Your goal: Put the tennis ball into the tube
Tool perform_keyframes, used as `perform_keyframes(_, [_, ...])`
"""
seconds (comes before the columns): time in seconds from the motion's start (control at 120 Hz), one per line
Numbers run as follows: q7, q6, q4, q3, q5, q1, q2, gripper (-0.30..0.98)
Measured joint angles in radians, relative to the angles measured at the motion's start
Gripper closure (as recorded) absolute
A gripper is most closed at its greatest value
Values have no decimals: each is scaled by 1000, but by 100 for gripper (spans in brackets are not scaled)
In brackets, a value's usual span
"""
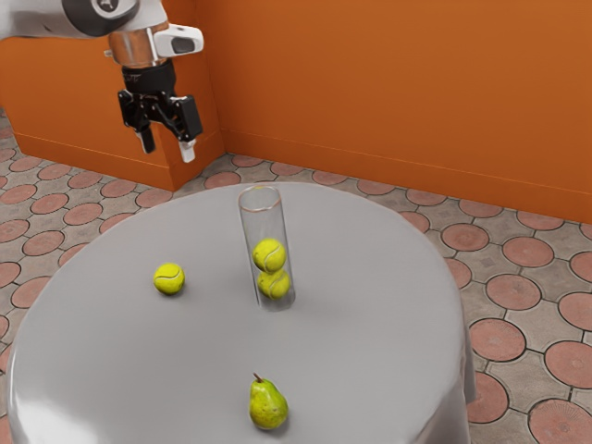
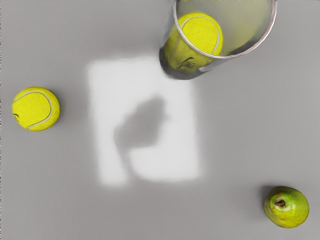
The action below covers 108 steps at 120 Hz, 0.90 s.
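Observation:
High above the table's far side, the gripper (image 1: 168, 152) hangs open with nothing between its fingers. A loose yellow tennis ball (image 1: 169, 278) lies on the table, to the exterior view's left of the tube. The clear tube (image 1: 263, 222) stands upright, its top uncovered, with two tennis balls (image 1: 269, 254) stacked in its lower part. From the wrist view, the loose ball (image 2: 36, 109) rests apart from the tube (image 2: 234, 56), whose rim faces the camera, and a ball (image 2: 200, 36) is visible inside it.
A green pear (image 1: 268, 405) lies on the round grey table (image 1: 370, 370), toward the exterior view's bottom; the wrist view has the pear (image 2: 286, 207) too. An orange wall (image 1: 388, 92) rises behind the table.

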Motion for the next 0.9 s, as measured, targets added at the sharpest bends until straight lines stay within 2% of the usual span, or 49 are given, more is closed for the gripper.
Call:
perform_keyframes(0.208, [9, 3, -27, 13, 23, -13, -47, 2])
perform_keyframes(0.317, [14, 17, -158, 24, 34, 3, -108, 2])
perform_keyframes(0.475, [20, 117, -363, 40, 35, 264, -103, 2])
perform_keyframes(0.625, [22, 247, -435, 42, 24, 383, 7, 2])
perform_keyframes(0.667, [22, 279, -438, 42, 14, 370, 38, 2])
perform_keyframes(0.783, [22, 351, -442, 38, 0, 218, 94, 2])
perform_keyframes(0.9, [23, 409, -460, 38, -13, 210, 109, 2])
